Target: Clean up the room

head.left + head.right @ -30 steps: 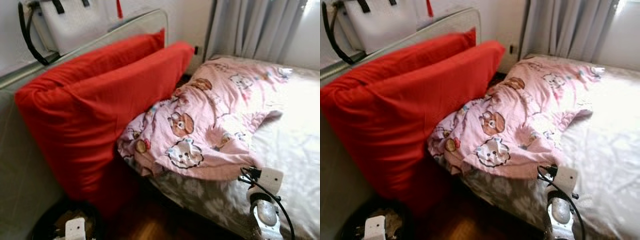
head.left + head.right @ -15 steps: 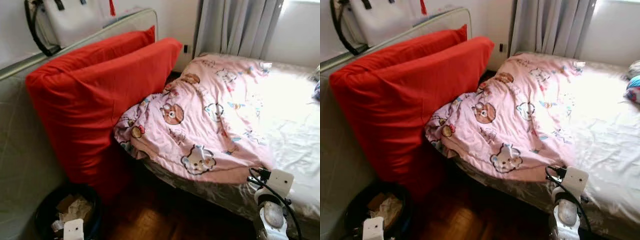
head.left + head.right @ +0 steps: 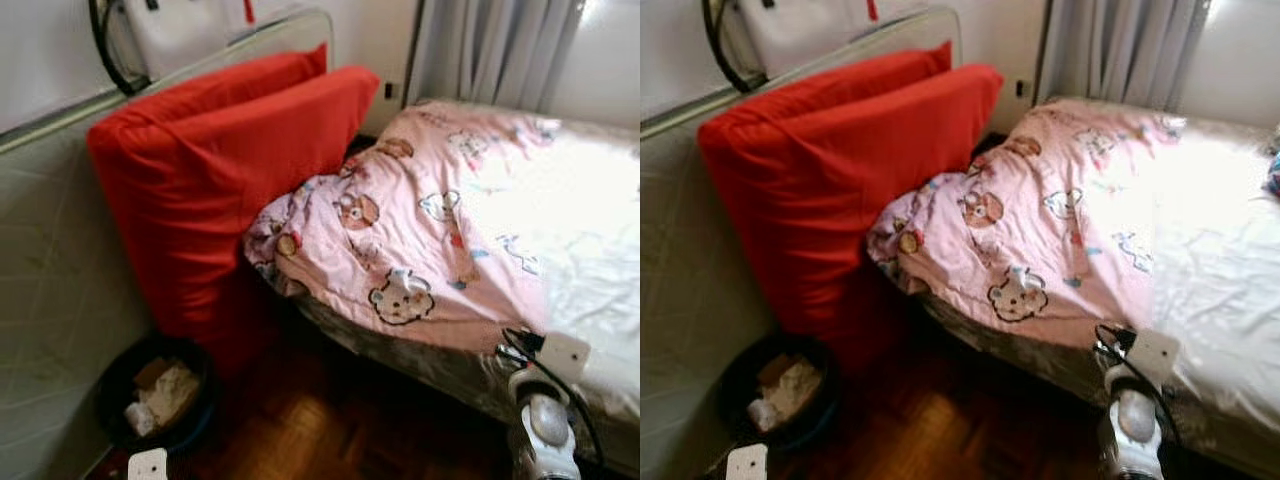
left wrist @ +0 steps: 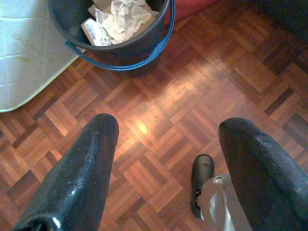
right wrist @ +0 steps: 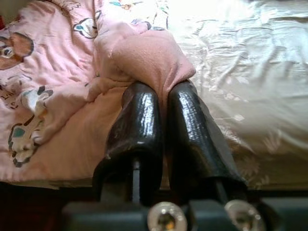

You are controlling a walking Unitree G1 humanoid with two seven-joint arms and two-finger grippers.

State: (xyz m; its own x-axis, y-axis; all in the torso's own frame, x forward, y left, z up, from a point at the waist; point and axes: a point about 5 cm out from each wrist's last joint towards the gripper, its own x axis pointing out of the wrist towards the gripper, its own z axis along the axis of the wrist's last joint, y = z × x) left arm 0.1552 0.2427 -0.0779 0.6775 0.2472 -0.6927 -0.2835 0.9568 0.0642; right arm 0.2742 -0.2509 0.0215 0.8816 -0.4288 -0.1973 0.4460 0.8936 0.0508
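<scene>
The right gripper (image 5: 161,103) is closed on a fold of the pink cartoon-print blanket (image 3: 420,235), its two black fingers (image 5: 139,125) pinching the fabric at the near edge of the bed (image 3: 590,250), where the blanket covers the left part of the pale sheet. To the robot's left a large red cushion (image 3: 220,170) leans against a pale upright mattress (image 3: 50,270) and touches the blanket's bunched corner. A white bag with black straps (image 3: 180,30) sits above the mattress, cut off by the frame. At the cushion's foot stands a dark bin (image 4: 115,33) holding crumpled paper, beside the mattress. The left gripper (image 4: 166,159) hangs over bare parquet floor (image 4: 163,96) with its fingers spread apart and nothing between them. Grey curtains (image 3: 490,50) hang behind the bed. The floor strip between bin and bed is narrow and shadowed.
</scene>
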